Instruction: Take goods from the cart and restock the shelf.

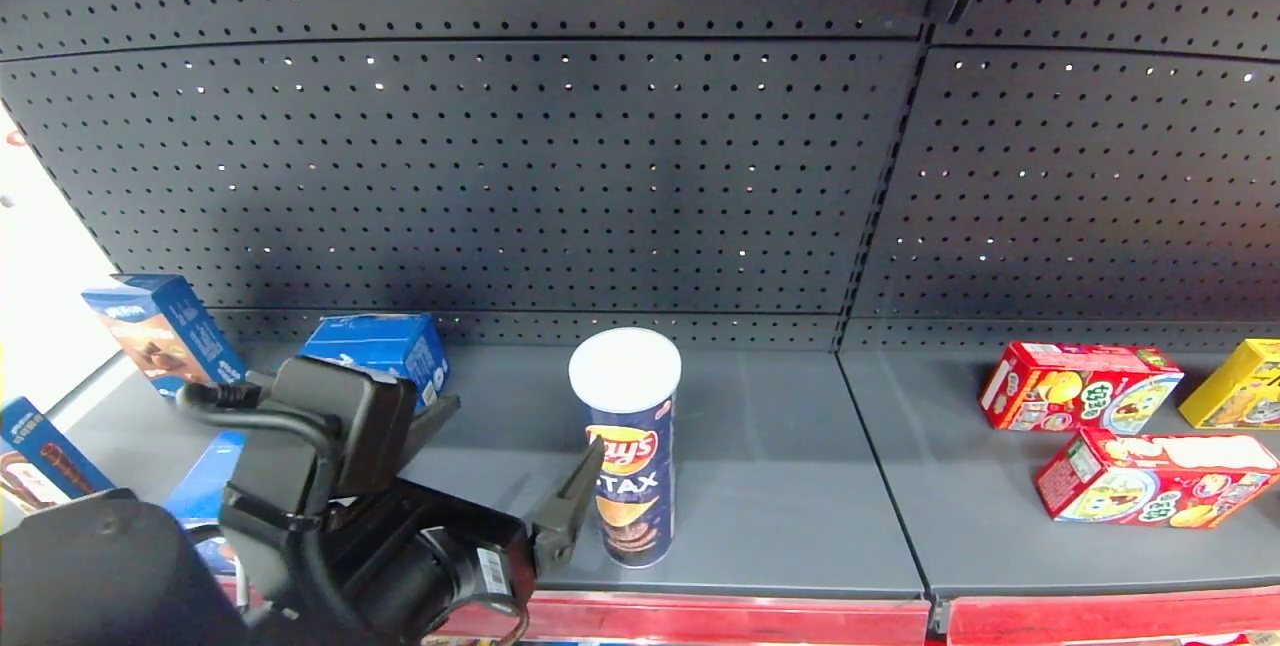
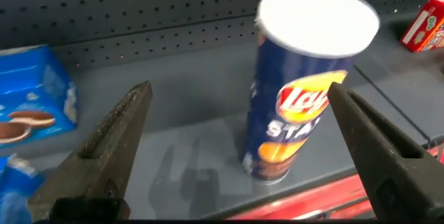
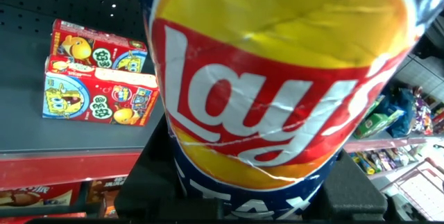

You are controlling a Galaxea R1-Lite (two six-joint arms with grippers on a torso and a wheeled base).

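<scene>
- On the shelf (image 1: 780,486), near its front edge, one can (image 1: 630,446) stands upright, apparently already stocked.
- Left hand (image 1: 520,431) sits just beside that can, jaws wide apart and gripping nothing, one finger close to the can's side.
- Right hand (image 3: 250,207) clamps a second can (image 3: 277,78), seemingly out in front of the shelf and not yet placed.
- Blue boxes (image 1: 380,346) lie to the left, red boxes (image 1: 1080,386) to the right.
- Much bare shelf looks left to fill.
</scene>
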